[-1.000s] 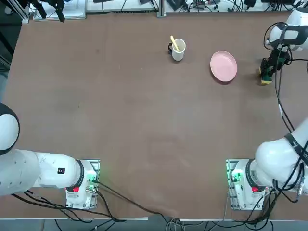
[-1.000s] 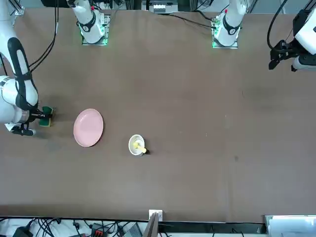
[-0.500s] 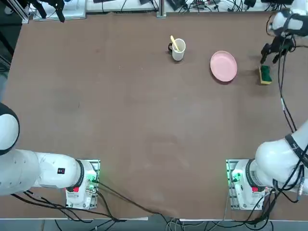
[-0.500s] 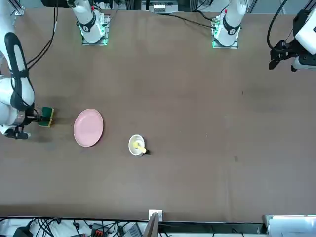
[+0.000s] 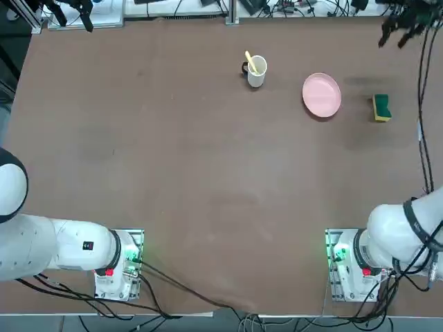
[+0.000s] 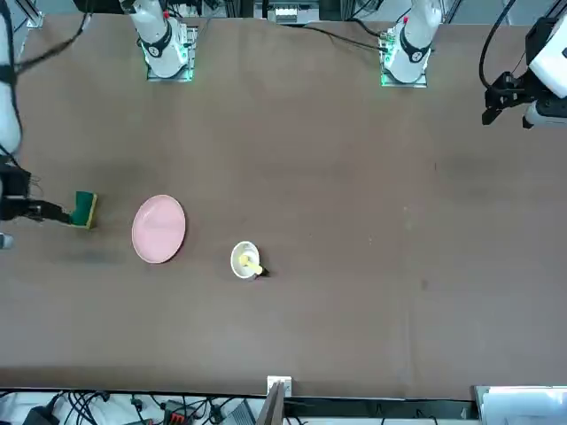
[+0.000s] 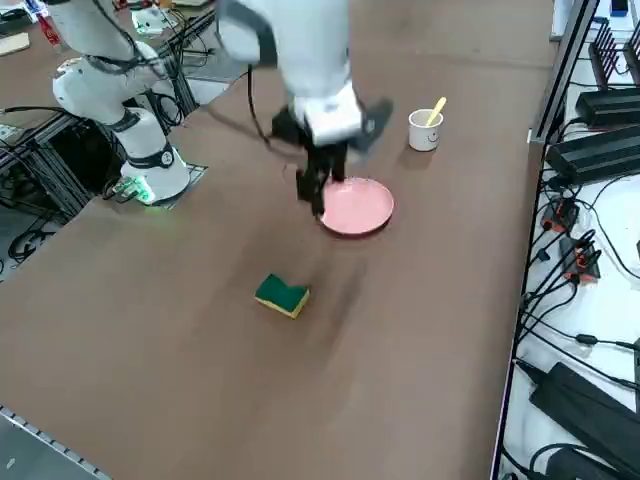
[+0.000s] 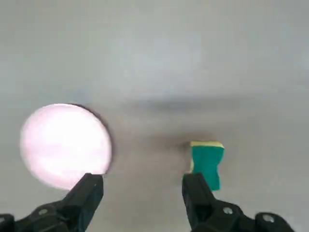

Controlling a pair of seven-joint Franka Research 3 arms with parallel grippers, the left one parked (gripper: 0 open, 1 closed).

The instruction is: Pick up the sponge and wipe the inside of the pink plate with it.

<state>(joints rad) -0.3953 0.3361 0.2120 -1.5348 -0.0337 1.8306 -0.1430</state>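
Observation:
The sponge, green on top with a yellow layer below, lies flat on the brown table just to the right of the pink plate, a small gap between them. My right gripper hangs high above the table near the far right corner, well clear of both. In the wrist view its fingers stand wide apart, so the right gripper is open and holds nothing, and the sponge and pink plate show far below. From the side, the right gripper only seems to overlap the plate.
A white mug with a yellow utensil stands left of the plate. The table's right edge runs well beyond the sponge. Cables and power strips lie past the far edge.
The right gripper opened and let go of the sponge, which now rests on the table beside the plate. The arm then rose and drew back toward the far right corner.

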